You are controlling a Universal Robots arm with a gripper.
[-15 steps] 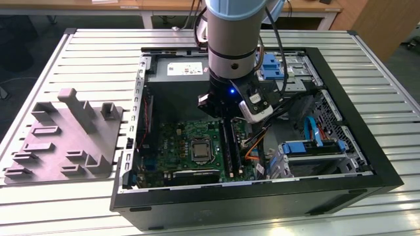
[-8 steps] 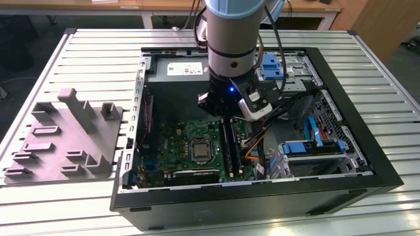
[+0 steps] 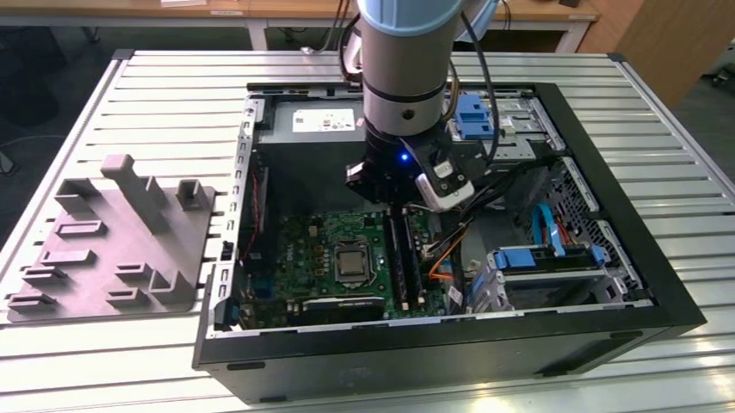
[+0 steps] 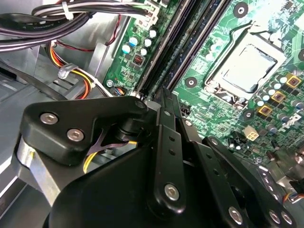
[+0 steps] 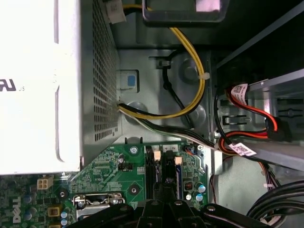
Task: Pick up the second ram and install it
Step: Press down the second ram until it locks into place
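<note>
The black two-fingered gripper (image 3: 397, 205) hung low inside the open black computer case (image 3: 643, 284), its fingers drawn together directly over the dark memory slots (image 3: 404, 254) of the green motherboard (image 3: 310, 249). The second ram, a narrow blue-green stick (image 4: 202, 31), lay seated in a slot beside the silver processor socket (image 4: 244, 69). A grey plastic slotted block (image 3: 109, 237) sat on the table at the exterior view's left.

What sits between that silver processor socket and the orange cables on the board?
In the exterior view, the long dark memory slots run between the processor socket and orange cables, with the gripper right above them.
</note>
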